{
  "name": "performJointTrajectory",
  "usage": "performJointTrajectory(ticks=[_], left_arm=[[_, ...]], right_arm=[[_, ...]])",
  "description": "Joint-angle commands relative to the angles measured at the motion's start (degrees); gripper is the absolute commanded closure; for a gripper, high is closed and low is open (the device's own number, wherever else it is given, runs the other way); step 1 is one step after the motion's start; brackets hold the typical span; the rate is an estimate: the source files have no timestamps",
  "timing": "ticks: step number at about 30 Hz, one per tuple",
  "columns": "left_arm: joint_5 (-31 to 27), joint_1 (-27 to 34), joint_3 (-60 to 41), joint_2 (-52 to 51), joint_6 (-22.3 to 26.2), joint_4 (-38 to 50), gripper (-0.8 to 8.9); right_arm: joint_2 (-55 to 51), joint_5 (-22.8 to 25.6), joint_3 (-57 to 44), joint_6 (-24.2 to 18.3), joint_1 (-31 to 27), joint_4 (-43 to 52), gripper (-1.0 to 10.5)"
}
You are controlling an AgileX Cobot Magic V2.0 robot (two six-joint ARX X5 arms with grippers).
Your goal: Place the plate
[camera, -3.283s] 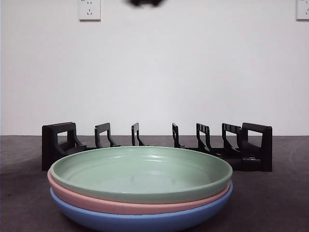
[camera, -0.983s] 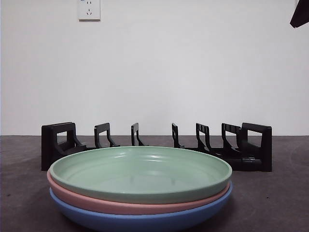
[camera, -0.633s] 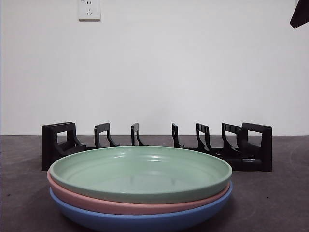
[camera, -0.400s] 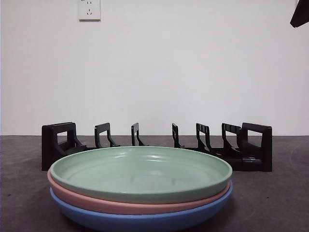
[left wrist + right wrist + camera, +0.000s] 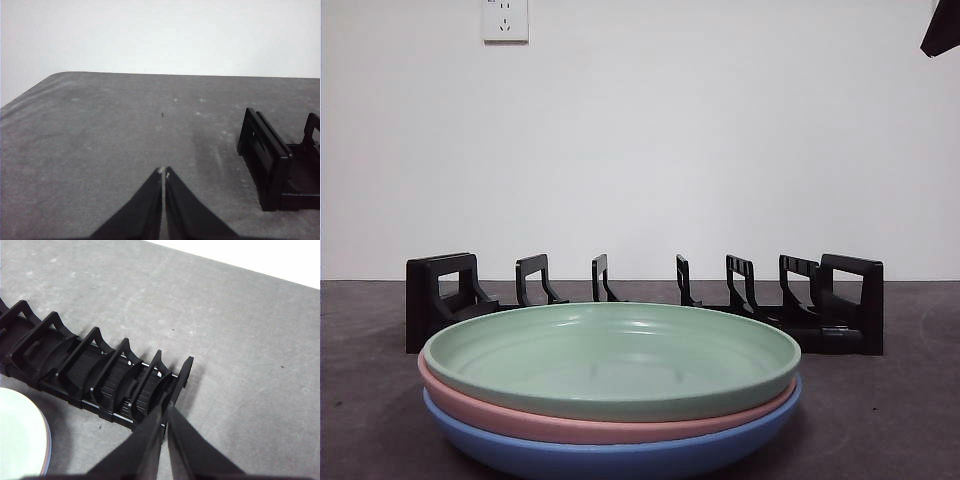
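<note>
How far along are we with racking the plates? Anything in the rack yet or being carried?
Nothing looks done: the black slotted plate rack shows no plate in it. The green plate sits atop the pink plate and blue plate on the table. Nothing is in hand: the left gripper and right gripper are shut and hold nothing, the right above the rack's end. All placing remains.

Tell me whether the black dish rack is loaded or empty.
Empty. The black dish rack has bare dividers in the front and right wrist views; the green plate lies on the stack in front.
</note>
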Motion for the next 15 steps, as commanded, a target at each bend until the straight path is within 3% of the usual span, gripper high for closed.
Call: performJointTrajectory(ticks=[1, 4, 7, 15], left_arm=[[0.15, 0.11, -1.11, -0.07, 0.57, 0.83, 8.06], [0.15, 0.11, -1.11, -0.07, 0.55, 0.83, 8.06], [0.15, 0.11, -1.11, -0.07, 0.57, 0.87, 8.06], [0.15, 0.11, -1.11, -0.07, 0.57, 0.90, 8.06]], right_arm=[[0.24, 0.04, 0.37, 0.17, 0.17, 0.57, 9.3], [0.11, 0.66, 0.35, -3.02, 0.13, 0.57, 9.3], [-3.15, 3.37, -3.96, -3.08, -0.70, 3.52, 9.3], [-26.73, 6.43, -36.61, -0.85, -4.57, 26.91, 9.3]])
